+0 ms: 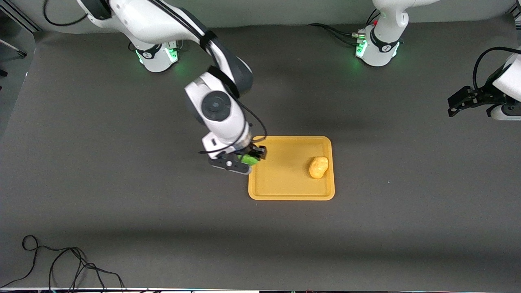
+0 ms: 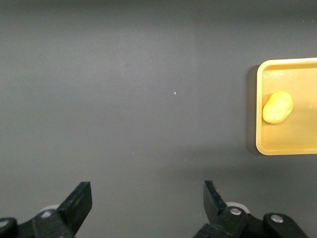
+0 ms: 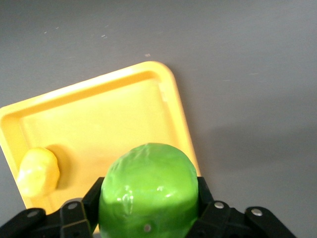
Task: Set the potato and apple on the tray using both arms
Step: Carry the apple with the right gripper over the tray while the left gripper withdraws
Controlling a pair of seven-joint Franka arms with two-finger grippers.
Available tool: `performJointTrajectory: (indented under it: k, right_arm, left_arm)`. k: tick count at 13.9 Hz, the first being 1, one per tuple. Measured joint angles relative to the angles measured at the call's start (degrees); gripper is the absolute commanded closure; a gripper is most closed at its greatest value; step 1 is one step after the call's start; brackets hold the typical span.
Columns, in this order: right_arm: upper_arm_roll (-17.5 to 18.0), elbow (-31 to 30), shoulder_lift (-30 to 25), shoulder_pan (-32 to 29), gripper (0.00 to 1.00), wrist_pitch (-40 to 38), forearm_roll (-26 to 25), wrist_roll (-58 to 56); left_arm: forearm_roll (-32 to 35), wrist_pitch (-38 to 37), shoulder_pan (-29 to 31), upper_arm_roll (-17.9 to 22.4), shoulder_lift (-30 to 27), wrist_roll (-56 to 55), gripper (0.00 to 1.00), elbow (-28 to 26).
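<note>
The orange-yellow tray (image 1: 285,181) lies mid-table. The yellow potato (image 1: 318,167) rests in it, near the rim toward the left arm's end. My right gripper (image 1: 249,158) is shut on the green apple (image 1: 248,160) and holds it high above the tray's rim toward the right arm's end. The right wrist view shows the apple (image 3: 148,186) filling the jaws of the right gripper (image 3: 148,201), with the tray (image 3: 99,119) and potato (image 3: 38,172) below. My left gripper (image 1: 452,106) waits open and empty at the left arm's end; its wrist view (image 2: 147,198) shows the tray (image 2: 297,147) and potato (image 2: 277,107).
The table is a dark grey mat (image 1: 122,183). A black cable (image 1: 61,264) lies looped near the front camera at the right arm's end. The two green-lit bases (image 1: 156,55) (image 1: 376,49) stand farthest from that camera.
</note>
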Motion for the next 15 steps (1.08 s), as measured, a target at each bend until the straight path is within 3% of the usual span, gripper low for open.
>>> performJointTrajectory:
  k: [4,8,9,15]
  right_arm:
    - [-0.03,6.71,11.19,2.30,0.75,9.05,0.00,2.30]
    - [-0.09,9.74,14.76,4.33,0.71,10.14,-0.25,4.76]
    - [-0.09,9.81,15.08,4.90,0.66,10.11,-0.76,5.05]
    - [-0.24,9.91,17.43,6.02,0.00,10.09,-4.17,8.34]
  left_arm:
    - [0.67,0.01,0.02,0.00,0.63,0.01,0.00,-0.17]
    - [0.70,0.00,0.03,-0.01,0.60,0.00,0.00,-0.12]
    - [0.69,-0.01,0.03,-0.04,0.46,0.00,0.00,-0.10]
    - [0.67,-0.04,0.03,-0.21,0.20,-0.01,0.00,-0.37]
